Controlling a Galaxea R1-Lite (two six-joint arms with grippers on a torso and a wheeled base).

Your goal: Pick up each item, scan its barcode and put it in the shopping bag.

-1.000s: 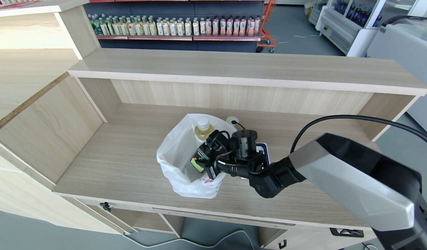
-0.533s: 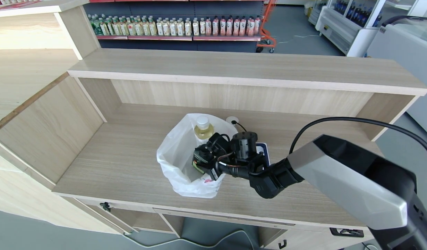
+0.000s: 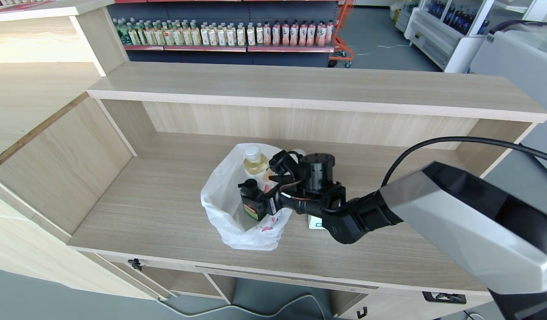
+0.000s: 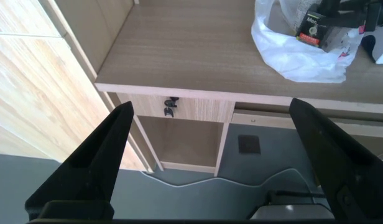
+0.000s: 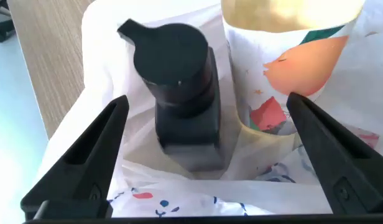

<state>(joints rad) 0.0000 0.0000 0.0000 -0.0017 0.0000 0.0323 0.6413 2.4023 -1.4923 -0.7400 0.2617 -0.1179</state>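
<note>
A white shopping bag (image 3: 231, 222) stands on the wooden counter (image 3: 157, 200). Inside it are a tea bottle (image 3: 254, 161) with a white cap and a black bottle (image 3: 251, 203) with a green and red label, standing upright. My right gripper (image 3: 268, 183) hovers over the bag's mouth, open. In the right wrist view the black bottle (image 5: 179, 87) stands free between the spread fingers (image 5: 86, 168), beside the tea bottle (image 5: 291, 68). My left gripper (image 4: 210, 106) is open and holds nothing, high in front of the counter's edge, with the shopping bag (image 4: 291, 56) farther off.
A white flat device (image 3: 314, 222) lies on the counter right of the bag, mostly hidden under my right arm. A raised wooden ledge (image 3: 300, 89) borders the counter's back and a side wall (image 3: 55, 169) closes its left. A cable (image 3: 455, 142) arcs over my right arm.
My right gripper has opened and let go of the black bottle, which now stands upright in the bag. The gripper has drawn up and back a little.
</note>
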